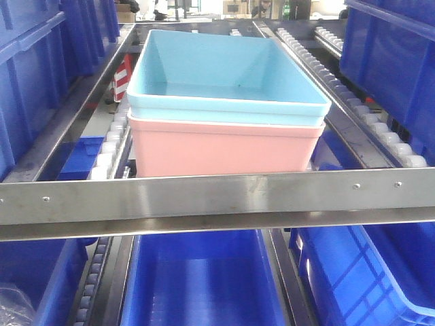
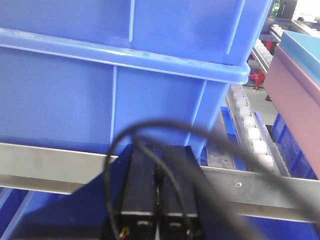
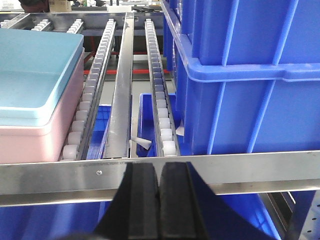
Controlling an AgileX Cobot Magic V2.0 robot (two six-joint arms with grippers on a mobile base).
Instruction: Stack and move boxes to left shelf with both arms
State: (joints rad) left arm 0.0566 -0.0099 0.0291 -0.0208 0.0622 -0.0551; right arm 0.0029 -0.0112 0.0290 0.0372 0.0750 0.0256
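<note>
With the light blue box (image 1: 228, 75) nested in the pink box (image 1: 224, 146), the stack sits on the shelf rollers (image 1: 112, 139) just behind the front rail (image 1: 217, 197). Left pincer (image 2: 159, 200) and right pincer (image 3: 159, 200) both closed, empty, held outside the rail; placement looks complete.

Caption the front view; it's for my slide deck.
Blue bin nested in pink bin on the roller shelf, behind its steel rail.
</note>
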